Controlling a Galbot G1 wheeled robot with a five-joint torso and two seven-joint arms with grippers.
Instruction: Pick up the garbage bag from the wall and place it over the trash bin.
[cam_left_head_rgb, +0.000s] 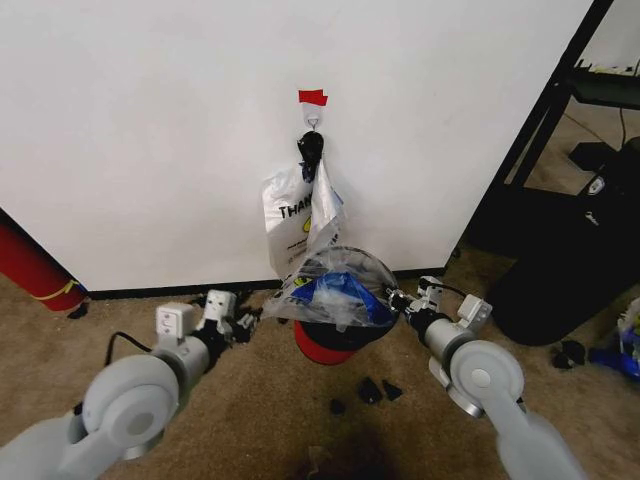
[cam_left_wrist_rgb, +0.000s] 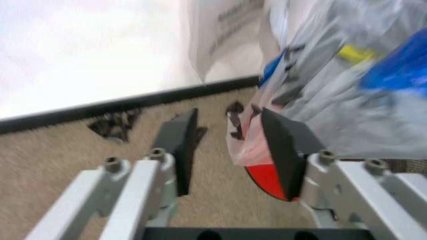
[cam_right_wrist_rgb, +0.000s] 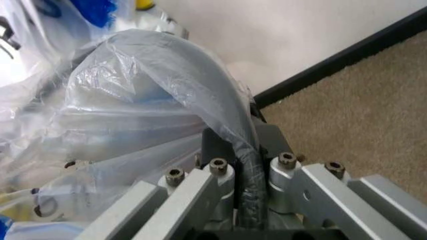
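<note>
The clear-grey garbage bag (cam_left_head_rgb: 335, 283) with blue strips is spread over the trash bin (cam_left_head_rgb: 322, 346), whose red base shows below the plastic. My right gripper (cam_left_head_rgb: 396, 298) is at the bin's right rim and is shut on a gathered fold of the garbage bag (cam_right_wrist_rgb: 167, 75); the plastic runs down between the jaws of the right gripper (cam_right_wrist_rgb: 241, 150). My left gripper (cam_left_head_rgb: 243, 322) stands open just left of the bin. In its wrist view the left gripper (cam_left_wrist_rgb: 230, 145) has the garbage bag's (cam_left_wrist_rgb: 347, 95) lower edge and the trash bin's red base (cam_left_wrist_rgb: 265, 181) near one finger. The wall (cam_left_head_rgb: 150, 120) carries a hook (cam_left_head_rgb: 312, 122) under red tape.
An opaque white bag (cam_left_head_rgb: 288, 215) with black lettering hangs from the hook behind the bin. Small black scraps (cam_left_head_rgb: 370, 391) lie on the carpet in front. A large bulky black object (cam_left_head_rgb: 570, 270) and a black rack (cam_left_head_rgb: 600, 90) stand at the right; a red cylinder (cam_left_head_rgb: 30, 265) at the left.
</note>
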